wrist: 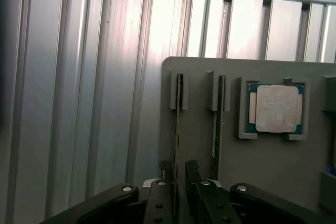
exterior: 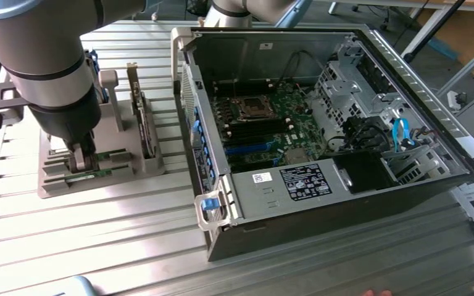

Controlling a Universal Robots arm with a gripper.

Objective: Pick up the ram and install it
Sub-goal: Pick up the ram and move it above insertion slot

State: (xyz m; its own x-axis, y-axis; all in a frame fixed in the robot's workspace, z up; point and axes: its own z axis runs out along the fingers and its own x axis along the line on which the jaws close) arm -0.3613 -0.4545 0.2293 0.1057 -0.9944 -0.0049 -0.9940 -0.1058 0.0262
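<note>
Gripper [wrist: 177,174] was down at the holder [wrist: 273,171], on the table [exterior: 97,234] at the exterior view's left, well apart from the case [exterior: 320,185]. Its fingers [wrist: 166,182] stood apart, one either side of the ram [wrist: 178,114], slim gaps showing. Open, nothing clamped.

The ram sat on edge in its holder slot, the slot further from the CPU [wrist: 275,108].

Step in hand, as I read it: the grasp. To do it well:
- Centre the stick between the fingers so both pads land together. One pad first would rock it in the slot.
- Keep the fingers square to the board's flat faces, with the pinch on bare board rather than chips (thin PCB, it probably flexes under a skewed squeeze).
- Mind the second stick [wrist: 217,124] just beside; the near finger ran between the two.
- Seat deep enough for a firm hold without hitting the holder.

Count:
- ram sticks: 2, both in the holder
- CPU: 1, in its recess
- holder: 1
- case: 1, side open
- upright card [exterior: 142,114] on the holder: at least 1
- memory slots in the case: couldn't count
</note>
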